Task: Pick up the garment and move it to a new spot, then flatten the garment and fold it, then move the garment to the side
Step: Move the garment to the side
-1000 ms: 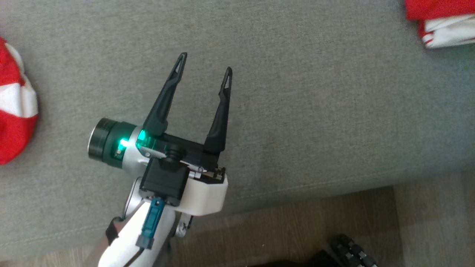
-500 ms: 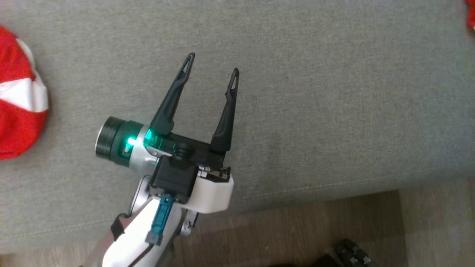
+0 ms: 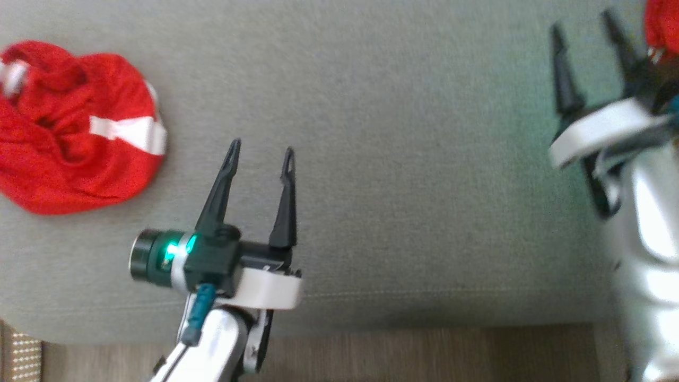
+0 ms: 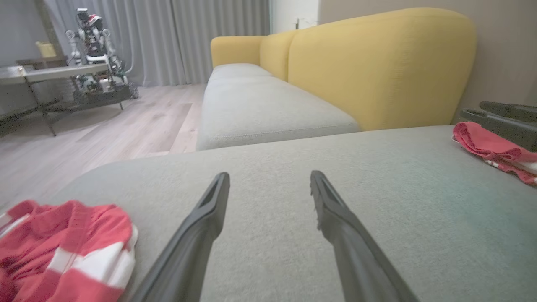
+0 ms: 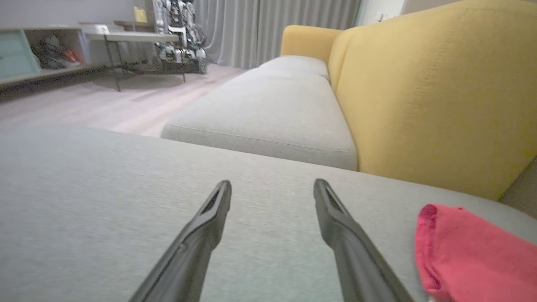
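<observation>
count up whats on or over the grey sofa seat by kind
red and white garments: 2, the crumpled garment on the robot's left and the other garment on its right
grippers: 2, the left gripper and the right gripper, both open and empty
total: 4

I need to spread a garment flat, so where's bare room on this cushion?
Bare: the wide grey cushion stretch between the left gripper and right gripper. Crowded: the left end, with the crumpled red-and-white garment, and the far right corner, with another red garment.
</observation>
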